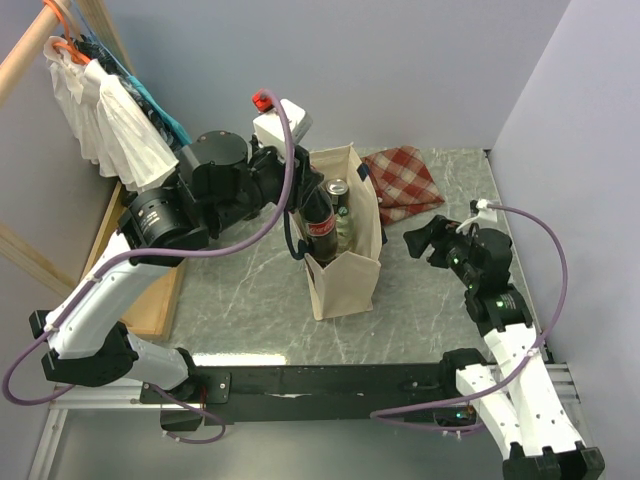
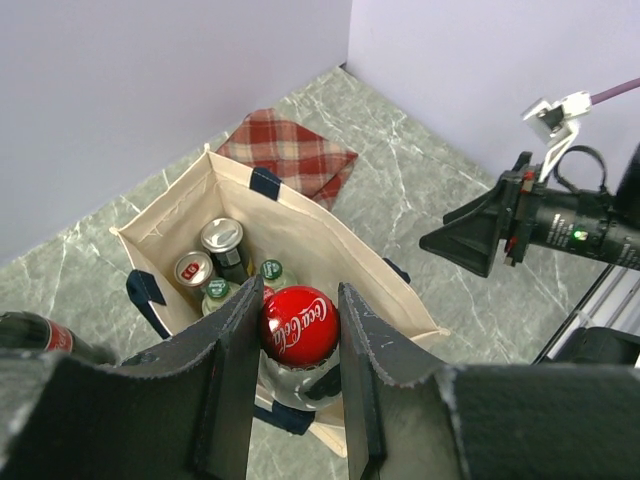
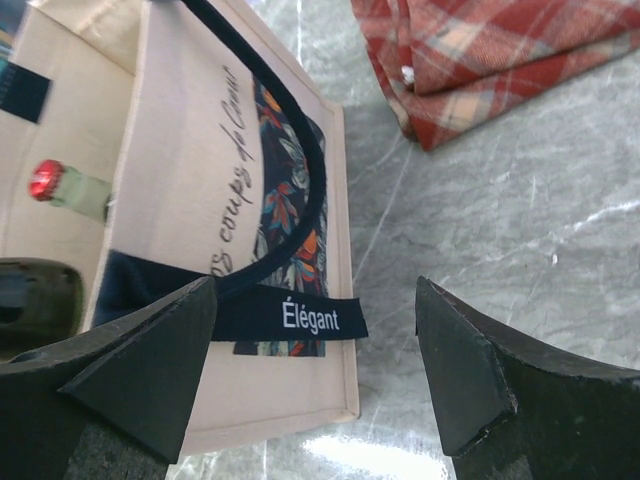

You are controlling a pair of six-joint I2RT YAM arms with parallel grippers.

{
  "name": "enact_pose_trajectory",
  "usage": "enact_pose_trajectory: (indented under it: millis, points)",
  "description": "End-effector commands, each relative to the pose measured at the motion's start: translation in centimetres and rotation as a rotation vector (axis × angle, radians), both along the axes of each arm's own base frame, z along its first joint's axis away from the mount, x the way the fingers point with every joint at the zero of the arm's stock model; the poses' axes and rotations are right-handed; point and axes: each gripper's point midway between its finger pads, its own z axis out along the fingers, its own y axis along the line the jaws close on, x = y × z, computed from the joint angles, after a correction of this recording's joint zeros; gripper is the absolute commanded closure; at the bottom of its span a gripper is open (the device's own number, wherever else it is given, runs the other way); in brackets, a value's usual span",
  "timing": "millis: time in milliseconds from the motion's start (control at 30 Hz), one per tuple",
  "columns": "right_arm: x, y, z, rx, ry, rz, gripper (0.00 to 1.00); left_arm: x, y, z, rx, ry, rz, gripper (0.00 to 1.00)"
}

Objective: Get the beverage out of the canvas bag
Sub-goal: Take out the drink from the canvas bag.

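**Left claw has the cola bottle by its cap**

From where I stand, the left claw (image 2: 300, 305) is pinched tight on the red cap (image 2: 298, 330) of the cola bottle (image 1: 320, 222), one finger on each side. The bottle stands upright in the canvas bag (image 1: 345, 285), against the bag's left wall in the overhead view, just above the middle of the frame. Its long axis runs straight up and down, with the cap pointing up into the claw and the base hidden down in the bag. How high it sits off the bag's floor I cannot tell. Behind it in the bag, toward the upper left of the left wrist view, are two cans (image 2: 222, 238).

The claw is directly over the bottle, so I reckon the way out is straight up along that axis, clear of the rim and the navy handle (image 3: 316, 160). The right claw (image 3: 315, 300) is spread wide and holds nothing. It sits well apart, right of the bag, facing its printed side. A checked cloth (image 1: 405, 180) lies beyond, upper right.
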Motion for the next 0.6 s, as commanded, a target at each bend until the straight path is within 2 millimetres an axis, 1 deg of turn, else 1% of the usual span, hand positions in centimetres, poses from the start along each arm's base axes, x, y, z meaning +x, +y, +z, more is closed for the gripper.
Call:
enact_pose_trajectory:
  millis: [0,233,433,500,567]
  points:
    - [0.6,0.2,1.6,0.01,-0.044,0.009,0.14,-2.2,4.6,13.9,-0.378,-0.271,0.038,0.99]
    - [0.1,0.6,2.8,0.013,-0.069,0.036,0.13,-2.4,5.2,14.5,-0.389,-0.28,0.046,0.99]
    - [-0.9,1.9,4.1,0.034,-0.11,0.121,0.12,-2.9,6.1,14.9,-0.404,-0.285,0.054,0.99]
    - [-1.2,2.2,4.7,0.033,-0.126,0.147,0.11,-2.6,5.8,14.3,-0.397,-0.279,0.056,0.99]
    - [-1.6,2.8,4.9,0.041,-0.133,0.183,0.1,-2.6,5.8,14.3,-0.401,-0.28,0.056,0.99]
